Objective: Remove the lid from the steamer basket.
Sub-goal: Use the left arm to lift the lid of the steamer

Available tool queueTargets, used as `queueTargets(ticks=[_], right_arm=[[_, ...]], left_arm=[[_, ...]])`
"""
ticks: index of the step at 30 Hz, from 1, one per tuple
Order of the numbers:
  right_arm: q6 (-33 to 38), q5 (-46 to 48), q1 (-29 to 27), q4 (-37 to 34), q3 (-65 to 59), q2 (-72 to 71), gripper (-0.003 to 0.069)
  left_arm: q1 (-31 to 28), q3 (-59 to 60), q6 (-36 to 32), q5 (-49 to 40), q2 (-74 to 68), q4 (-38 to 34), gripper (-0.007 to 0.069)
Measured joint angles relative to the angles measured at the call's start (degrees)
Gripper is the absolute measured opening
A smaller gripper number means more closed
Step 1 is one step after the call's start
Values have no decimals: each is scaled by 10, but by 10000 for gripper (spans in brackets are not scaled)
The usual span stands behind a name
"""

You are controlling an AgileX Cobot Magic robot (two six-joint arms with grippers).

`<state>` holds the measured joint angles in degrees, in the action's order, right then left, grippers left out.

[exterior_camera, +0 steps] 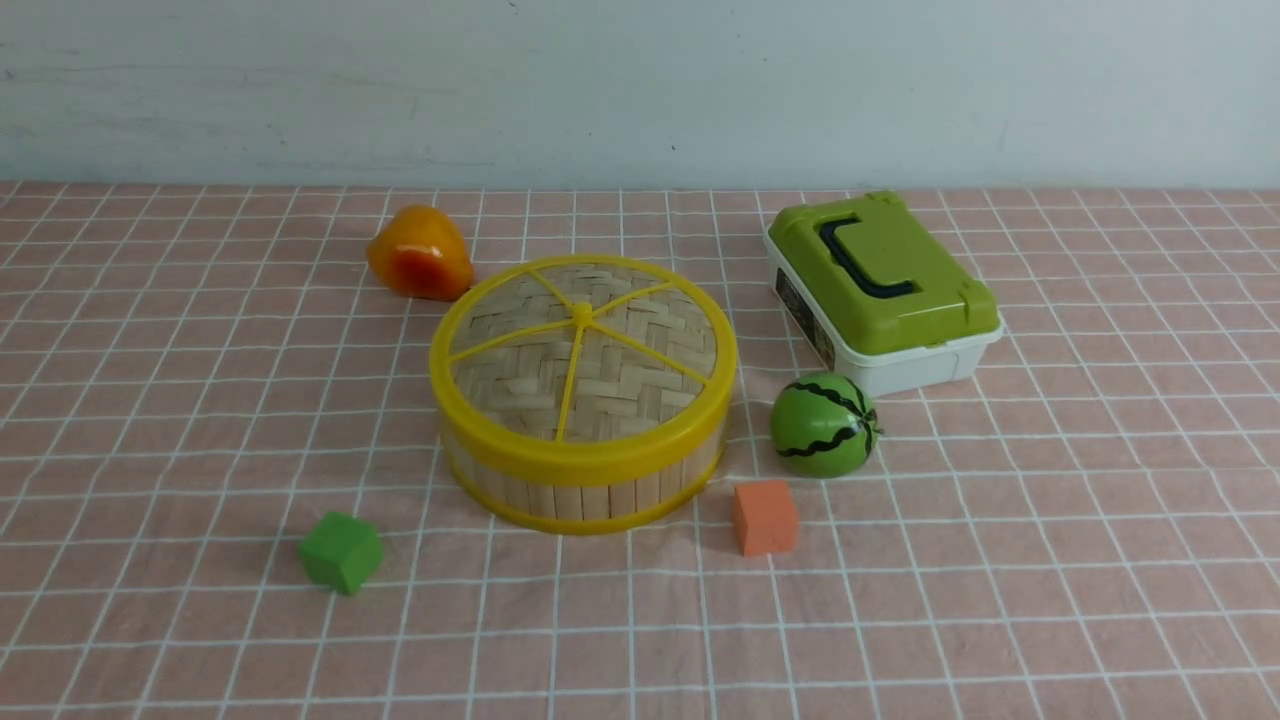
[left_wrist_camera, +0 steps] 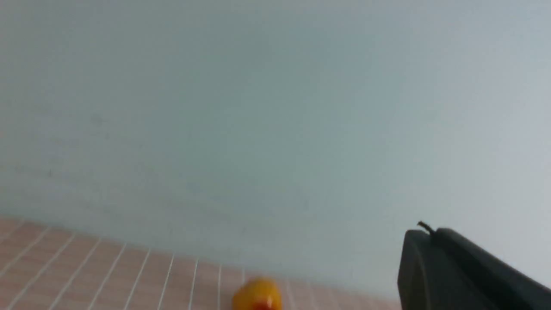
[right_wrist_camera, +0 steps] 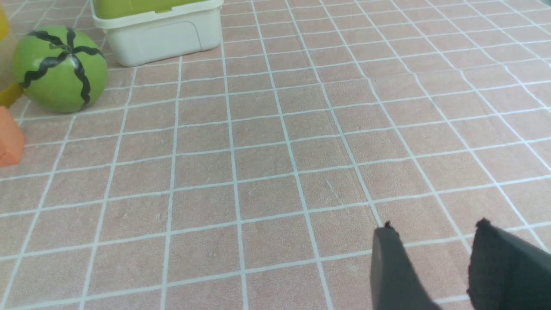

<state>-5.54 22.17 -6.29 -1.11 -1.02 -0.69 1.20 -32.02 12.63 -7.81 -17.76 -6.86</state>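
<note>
Front view gives me the lid [exterior_camera: 583, 345] seated on the steamer basket [exterior_camera: 580, 495], mid-counter [exterior_camera: 200, 400], between an orange fruit [exterior_camera: 420, 253] and a toy watermelon [exterior_camera: 823, 424]. My right gripper [right_wrist_camera: 434, 226] hangs empty, jaws apart. The left gripper [left_wrist_camera: 452, 271] shows one finger only, but it is shut.

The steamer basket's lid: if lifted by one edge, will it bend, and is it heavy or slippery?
Probably stiff: the lid has a thick yellow rim and spokes bracing the woven bamboo. Likely light, since the weave looks thin. The smooth plastic rim may slip in a pinch grip.
</note>
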Motion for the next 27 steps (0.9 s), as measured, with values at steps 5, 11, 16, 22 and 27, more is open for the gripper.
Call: queueTargets(ticks=[5,11,16,22,27], right_arm=[[0,0,0,0,0,0,241],[0,0,0,0,0,0,241],[0,0,0,0,0,0,241],[0,0,0,0,0,0,241],[0,0,0,0,0,0,241]], left_arm=[[0,-112,-23,-178,-191,15,-13],[0,-145,-28,-212,-312,42,-13],[31,-227,-83,-293,-434,-21,-13],[112,-352,-120,-357,-569,-70,-13],[168,-447,-117,-378,-670,-69,-13]])
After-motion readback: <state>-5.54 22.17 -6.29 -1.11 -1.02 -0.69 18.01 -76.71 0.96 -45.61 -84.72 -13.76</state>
